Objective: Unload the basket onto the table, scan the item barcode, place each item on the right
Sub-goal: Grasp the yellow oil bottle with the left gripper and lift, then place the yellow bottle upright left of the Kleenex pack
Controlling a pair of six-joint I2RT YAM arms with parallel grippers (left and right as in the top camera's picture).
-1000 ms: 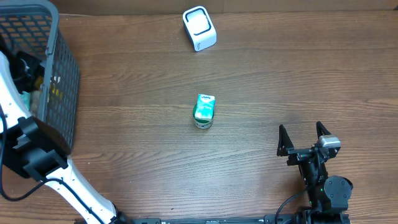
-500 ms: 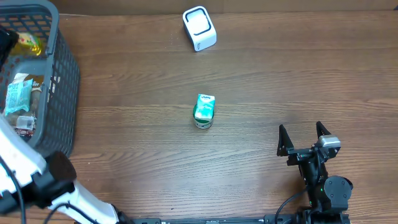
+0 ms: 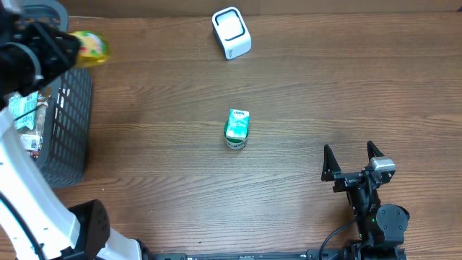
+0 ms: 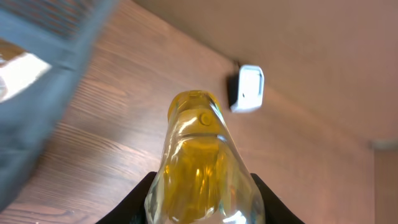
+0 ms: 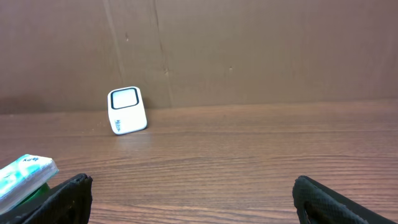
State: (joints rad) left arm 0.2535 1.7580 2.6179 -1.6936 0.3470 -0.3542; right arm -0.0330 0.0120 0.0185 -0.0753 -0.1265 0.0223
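1. Overhead: my left gripper point(image 3: 72, 45) is at the far-left corner of the table, above the rim of the wire basket point(image 3: 72, 108). It pinches the yellow item point(image 3: 92, 45), which pokes out toward the white scanner point(image 3: 231, 32). The scanner sits well apart to the right, along the back edge, but I judge the step in hand to be a carry to mid-table to set the item down. A green carton point(image 3: 237, 128) stands mid-table, so I should set the item down beside it. My right gripper point(image 3: 354, 160) rests at the near right, its fingers spread wide on nothing.

2. Left wrist: my fingers point(image 4: 142, 198) clamp the item on both sides, and its far end points roughly at the scanner. I see no barcode on the face toward me and cannot tell which side carries it. The skin looks glossy and rounded, so it may slip. I should grip firmly and roll the wrist slowly once I reach the scanner.

3. Right wrist: the scanner's window faces this way. I should present the label to that face, near but not touching.
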